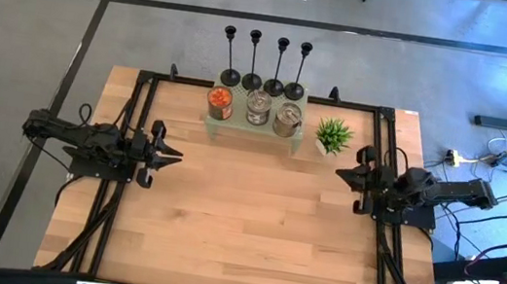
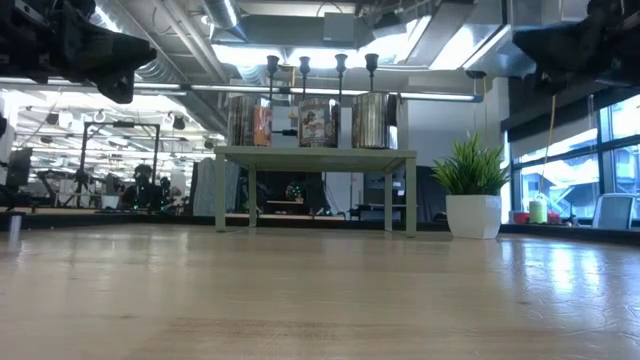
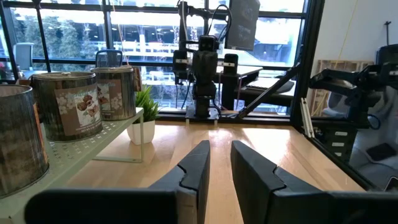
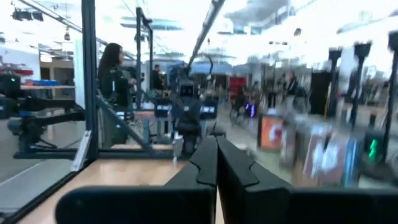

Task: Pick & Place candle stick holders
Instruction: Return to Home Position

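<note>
From above, the four candle stick holders (image 1: 252, 82) stand in a row along the far edge of the pale green shelf (image 1: 235, 130), behind three cans (image 1: 258, 106). A small plant (image 1: 333, 135) sits just right of the shelf. The left gripper (image 1: 176, 154) hangs at the left of the table (image 1: 241, 238) and the right gripper (image 1: 339, 173) at its right, both well apart from the shelf. In the low view only the holders' stems and top cups rise above the cans, which hide the bases, and both arms are cut off at the top corners. The left wrist view shows its fingers a narrow gap apart, empty. The right wrist view is smeared: its fingers are pressed together, the holders are mere dark streaks, and a person stands in the room beyond.
</note>
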`<move>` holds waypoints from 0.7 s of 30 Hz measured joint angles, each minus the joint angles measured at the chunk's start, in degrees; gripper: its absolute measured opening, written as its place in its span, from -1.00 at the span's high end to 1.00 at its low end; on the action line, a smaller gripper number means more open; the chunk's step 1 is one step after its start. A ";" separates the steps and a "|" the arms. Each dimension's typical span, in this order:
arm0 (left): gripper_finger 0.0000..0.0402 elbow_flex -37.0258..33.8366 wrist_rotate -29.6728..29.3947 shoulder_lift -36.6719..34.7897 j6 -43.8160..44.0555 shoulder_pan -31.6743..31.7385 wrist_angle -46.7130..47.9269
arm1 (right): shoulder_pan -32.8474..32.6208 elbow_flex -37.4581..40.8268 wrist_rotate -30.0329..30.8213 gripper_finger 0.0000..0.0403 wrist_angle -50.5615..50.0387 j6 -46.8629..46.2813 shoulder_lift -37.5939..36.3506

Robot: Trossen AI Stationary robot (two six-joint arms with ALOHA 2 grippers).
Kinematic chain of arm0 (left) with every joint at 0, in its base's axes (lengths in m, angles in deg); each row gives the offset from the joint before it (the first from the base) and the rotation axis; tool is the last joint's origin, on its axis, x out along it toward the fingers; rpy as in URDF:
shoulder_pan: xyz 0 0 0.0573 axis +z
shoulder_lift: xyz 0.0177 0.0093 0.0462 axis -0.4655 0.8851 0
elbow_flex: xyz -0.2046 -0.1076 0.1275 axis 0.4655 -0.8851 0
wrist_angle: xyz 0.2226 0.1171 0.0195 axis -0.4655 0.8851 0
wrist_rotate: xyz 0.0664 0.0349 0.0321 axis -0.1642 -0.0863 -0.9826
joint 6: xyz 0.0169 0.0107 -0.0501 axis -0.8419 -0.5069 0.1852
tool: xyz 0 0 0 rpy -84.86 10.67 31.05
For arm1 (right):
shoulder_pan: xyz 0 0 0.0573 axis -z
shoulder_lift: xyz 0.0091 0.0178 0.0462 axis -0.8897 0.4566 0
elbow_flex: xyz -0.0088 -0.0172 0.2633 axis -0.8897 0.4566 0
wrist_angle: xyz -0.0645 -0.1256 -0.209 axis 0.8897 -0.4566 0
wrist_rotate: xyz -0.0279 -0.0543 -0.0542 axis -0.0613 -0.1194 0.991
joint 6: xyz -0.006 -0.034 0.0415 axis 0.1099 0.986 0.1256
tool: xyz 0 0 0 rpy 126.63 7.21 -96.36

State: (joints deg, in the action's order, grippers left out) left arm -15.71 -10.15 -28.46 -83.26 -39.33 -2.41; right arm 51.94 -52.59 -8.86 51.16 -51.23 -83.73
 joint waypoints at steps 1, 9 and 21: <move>0.70 0.00 0.00 0.00 0.00 0.02 0.00 | 0.00 0.00 0.07 1.00 -1.97 -1.95 -0.98; 0.70 0.02 0.01 0.01 0.00 0.02 0.00 | 0.04 -0.02 -0.23 1.00 -14.52 -2.43 -2.10; 0.70 0.04 0.21 0.10 0.00 0.02 -0.01 | 0.04 -0.06 0.08 1.00 -14.15 -1.37 -2.09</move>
State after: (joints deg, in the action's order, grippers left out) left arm -15.66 -9.94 -28.36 -83.26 -39.31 -2.43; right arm 51.98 -52.66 -8.78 37.01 -52.60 -85.82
